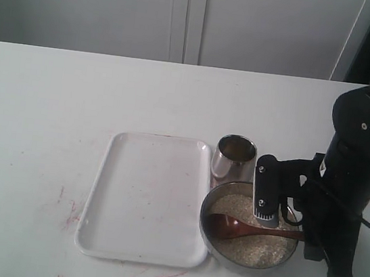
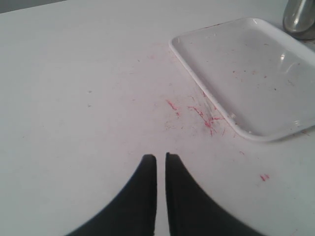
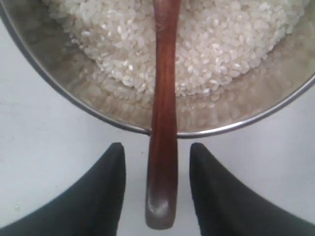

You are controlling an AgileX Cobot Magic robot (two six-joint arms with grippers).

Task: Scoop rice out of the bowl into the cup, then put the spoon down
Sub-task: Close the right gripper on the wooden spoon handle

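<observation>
The bowl (image 1: 204,213) stands near the table's front edge, filled with rice (image 1: 256,247). Across it lies the spoon (image 1: 228,226), head on the grains and handle sticking out over the right rim. Just behind the bowl stands the cup (image 1: 234,155). In the right wrist view the spoon (image 3: 162,123) crosses the bowl's rim (image 3: 74,96) above the rice (image 3: 221,44). Its handle end lies between the jaws of my right gripper (image 3: 157,152), which is open with a gap on each side. My left gripper (image 2: 161,157) is slightly open and empty over bare table.
A white tray (image 1: 109,169) lies left of the bowl and cup, and its corner (image 2: 236,123) shows in the left wrist view with the cup (image 2: 299,17) behind. Red marks stain the table (image 1: 69,215) by the tray. The right arm (image 1: 357,175) rises right of the bowl.
</observation>
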